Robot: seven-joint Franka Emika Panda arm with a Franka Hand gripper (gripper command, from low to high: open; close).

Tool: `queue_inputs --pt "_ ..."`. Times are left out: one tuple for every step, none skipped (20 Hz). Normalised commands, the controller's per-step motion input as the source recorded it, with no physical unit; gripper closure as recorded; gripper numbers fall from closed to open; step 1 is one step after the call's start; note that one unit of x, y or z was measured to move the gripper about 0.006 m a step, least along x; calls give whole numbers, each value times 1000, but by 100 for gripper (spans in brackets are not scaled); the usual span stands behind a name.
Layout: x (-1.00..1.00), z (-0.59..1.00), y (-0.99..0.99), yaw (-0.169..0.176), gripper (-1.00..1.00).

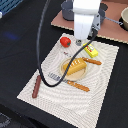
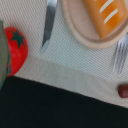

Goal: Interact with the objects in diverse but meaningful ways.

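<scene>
Above the mat: the white robot arm's claw [image 1: 80, 42] hovers between tomato and block; whether it is spread cannot be told.
Objects: round red plastic tomato [image 1: 65, 41], yellow rectangular block [image 1: 91, 50], scored orange bread loaf [image 1: 76, 65] on the tan plate [image 1: 65, 70], brown sausage [image 1: 36, 86] well apart.
Risk: descending off-centre would likely roll the tomato off the woven placemat [image 1: 100, 95].

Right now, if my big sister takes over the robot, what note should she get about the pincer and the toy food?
Pincer: hidden behind the white arm head in the exterior view, not seen in the wrist view; open or shut cannot be told.
Tomato: on the striped mat, beside the arm.
Yellow block: on the mat, past the plate.
Bread loaf: lying on the plate.
Sausage: at the mat's edge on the exterior view's left.
Done: bread sits plated.
Left: nothing looks held; tomato seems nearest to pick.
</scene>
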Motion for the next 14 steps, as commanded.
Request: queue_inputs --pt "-806 -220 391 0 -100" --pt "-734 -220 403 0 -100" --pt "-640 -220 363 -9 -100" --pt "-517 -206 286 -51 -100" --pt "-486 -226 203 -104 -100" --pt "-517 -223 129 -174 -100" --pt "-466 -200 94 -191 -100" --pt "-423 -203 89 -204 -100" --pt "-406 -197 66 -212 -100" --pt "-403 -217 63 -215 -100" --pt "-429 -226 63 -208 -100" --pt "-477 -231 23 -190 -100" --pt "-414 -240 23 -191 -100" --pt "-434 -246 0 -207 -100"
